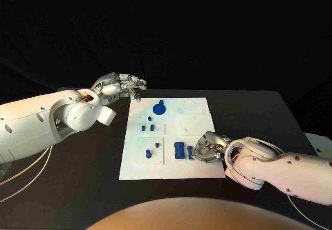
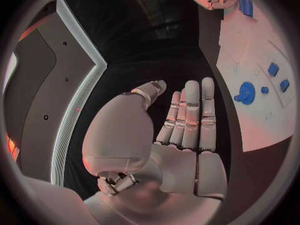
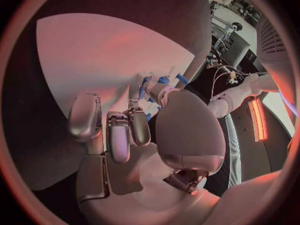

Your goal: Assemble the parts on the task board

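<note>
The white task board (image 1: 173, 165) lies in the middle of the black table. On it are a round blue part (image 1: 159, 109), small blue parts (image 1: 147, 128) in its left recesses, and a taller blue block (image 1: 179, 149). A slim blue part (image 1: 190, 152) stands beside the block. My right hand (image 1: 211, 147) hovers over the board's near right side, its fingers curled; a firm grip is not visible. My left hand (image 1: 121, 86) hovers off the board's far left corner. In the left wrist view its fingers (image 2: 190, 115) are stretched out and hold nothing.
Bare black table surrounds the board on all sides. Empty white recesses and round holes (image 1: 190, 105) mark the board's far right part. Thin cables (image 1: 28, 177) trail under my left arm at the table's left edge.
</note>
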Action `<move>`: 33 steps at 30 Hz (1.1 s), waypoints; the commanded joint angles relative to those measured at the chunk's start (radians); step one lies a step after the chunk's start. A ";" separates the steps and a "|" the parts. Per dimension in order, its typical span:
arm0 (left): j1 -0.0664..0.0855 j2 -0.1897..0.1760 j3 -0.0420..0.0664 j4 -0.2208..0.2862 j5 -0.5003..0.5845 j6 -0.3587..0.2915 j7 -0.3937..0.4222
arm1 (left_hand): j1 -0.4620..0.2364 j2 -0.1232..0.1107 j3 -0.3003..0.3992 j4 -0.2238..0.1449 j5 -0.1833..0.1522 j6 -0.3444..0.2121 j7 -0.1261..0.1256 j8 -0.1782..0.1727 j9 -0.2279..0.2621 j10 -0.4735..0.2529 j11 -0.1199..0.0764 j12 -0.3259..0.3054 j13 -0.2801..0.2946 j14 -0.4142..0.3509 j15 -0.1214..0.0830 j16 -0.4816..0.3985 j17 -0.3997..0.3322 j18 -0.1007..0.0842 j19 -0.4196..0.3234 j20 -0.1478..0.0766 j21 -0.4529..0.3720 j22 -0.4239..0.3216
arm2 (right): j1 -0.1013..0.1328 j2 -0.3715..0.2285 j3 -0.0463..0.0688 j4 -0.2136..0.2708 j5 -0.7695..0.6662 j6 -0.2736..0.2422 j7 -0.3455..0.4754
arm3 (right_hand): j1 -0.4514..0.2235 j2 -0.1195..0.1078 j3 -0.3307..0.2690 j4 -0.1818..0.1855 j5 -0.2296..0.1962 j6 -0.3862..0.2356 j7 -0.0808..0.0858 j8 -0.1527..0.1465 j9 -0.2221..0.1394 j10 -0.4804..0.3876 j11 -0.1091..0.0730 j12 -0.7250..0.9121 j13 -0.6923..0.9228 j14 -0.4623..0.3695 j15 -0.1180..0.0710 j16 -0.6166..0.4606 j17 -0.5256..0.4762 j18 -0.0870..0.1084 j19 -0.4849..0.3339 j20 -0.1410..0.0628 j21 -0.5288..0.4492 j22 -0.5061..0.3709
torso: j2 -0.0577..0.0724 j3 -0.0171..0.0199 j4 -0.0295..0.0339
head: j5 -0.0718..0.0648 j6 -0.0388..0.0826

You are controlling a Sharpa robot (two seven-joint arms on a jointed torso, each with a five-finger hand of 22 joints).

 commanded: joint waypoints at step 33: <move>0.000 0.003 0.001 0.002 0.000 0.014 0.009 | 0.004 0.007 0.000 0.007 0.004 -0.006 0.000 0.004 -0.002 -0.007 0.002 0.007 -0.002 -0.004 0.000 0.003 0.001 0.010 0.000 0.009 -0.002 -0.001 | 0.007 0.049 0.007 0.037 -0.096 -0.012 0.028 | 0.038 -0.009 -0.032 -0.015 -0.003 0.025 -0.014 0.027 0.035 0.014 -0.014 0.010 0.096 0.101 -0.009 0.004 0.242 -0.011 0.005 -0.007 -0.002 0.099 | 0.000 -0.0012 0.0021 | 0.000 0.000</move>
